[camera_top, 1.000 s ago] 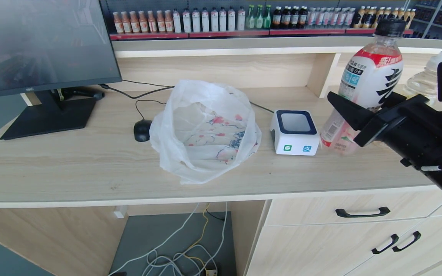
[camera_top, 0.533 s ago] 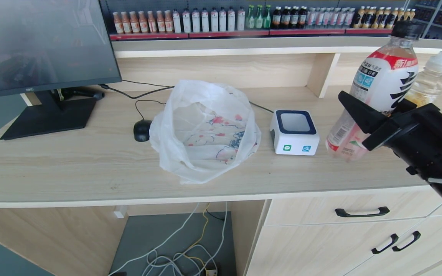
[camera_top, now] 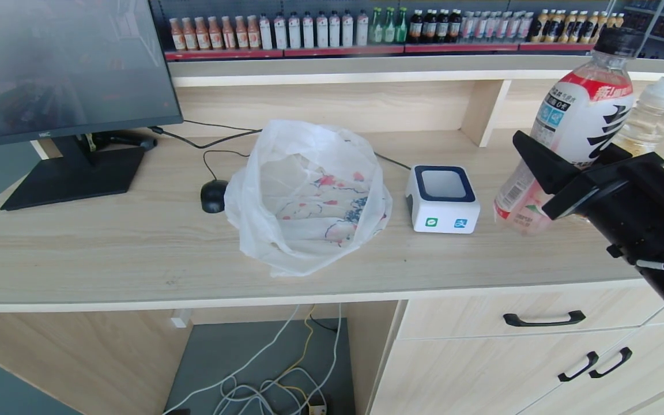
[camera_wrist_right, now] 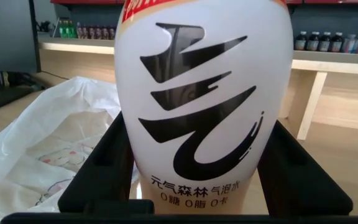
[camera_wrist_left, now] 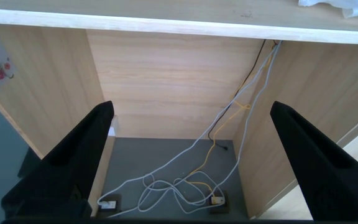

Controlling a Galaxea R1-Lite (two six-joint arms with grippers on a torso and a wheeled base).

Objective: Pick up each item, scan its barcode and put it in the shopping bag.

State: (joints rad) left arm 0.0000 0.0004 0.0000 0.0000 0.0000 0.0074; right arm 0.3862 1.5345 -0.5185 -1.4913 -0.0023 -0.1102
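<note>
Your right gripper point(camera_top: 568, 155) is closed around the middle of the big drink bottle point(camera_top: 568, 127), one finger on each side of the label. From the right wrist, the fingers point(camera_wrist_right: 104, 168) sit flush against the round body point(camera_wrist_right: 204, 112). The bottle is at about 3 o'clock from the scanner point(camera_top: 442, 199), close beside it. It leans with its black cap toward 1 o'clock and its base low over the worktop point(camera_top: 107, 248). I can't tell whether the base is clear of the surface.

Treat it as a fairly heavy load, since it looks full of liquid. That weight will probably shift as you tilt it, so turn it slowly. The plastic wall is likely thin and will give if you squeeze hard. The glossy label looks slippery, and a round body can spin or slide down between flat fingers. Mid-body, where you have it, looks like the best hold. The neck is too narrow, and a low grip would leave it top-heavy.

What looks like a barcode strip sits low on the label on the scanner's side, so keep the fingers off it.

The shopping bag point(camera_top: 309, 196) stands open at 9 o'clock from the scanner. It is thin, soft film that will fold if nudged, so lower the bottle in rather than dropping it.

A smaller white-capped bottle point(camera_top: 646, 118) waits at about 3 o'clock from the held one. Your left gripper point(camera_wrist_left: 191, 109) hangs spread wide and empty below the worktop edge.
</note>
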